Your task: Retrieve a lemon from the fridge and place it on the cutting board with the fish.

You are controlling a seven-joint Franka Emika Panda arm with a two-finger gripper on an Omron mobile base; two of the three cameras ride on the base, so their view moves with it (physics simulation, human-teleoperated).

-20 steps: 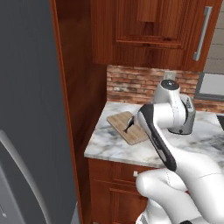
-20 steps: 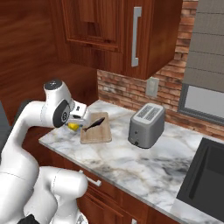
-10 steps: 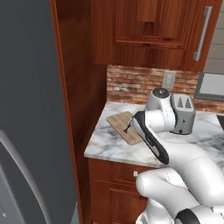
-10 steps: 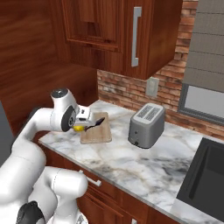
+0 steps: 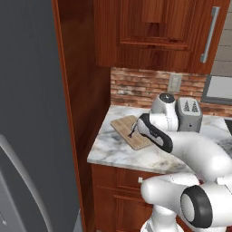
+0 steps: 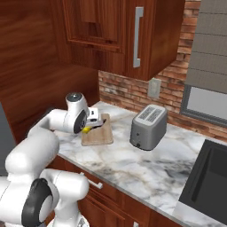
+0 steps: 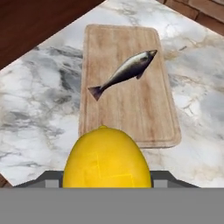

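Lemon (image 7: 106,158) sits clamped in the gripper (image 6: 91,124), bright yellow, hanging just above the near short edge of the cutting board (image 7: 131,113), w/ the fish (image 7: 124,71) lying diagonally on the board's far half, head toward the far right corner, tail toward the middle (fish and lemon apart). Board rests on the marble counter (image 6: 146,166) near its left end by the wood side panel (image 5: 84,81), skewed to the counter edge; silver toaster (image 6: 148,127) stands further right along the brick backsplash (image 6: 133,93), grey fridge (image 5: 31,118) at far left in the left base view.
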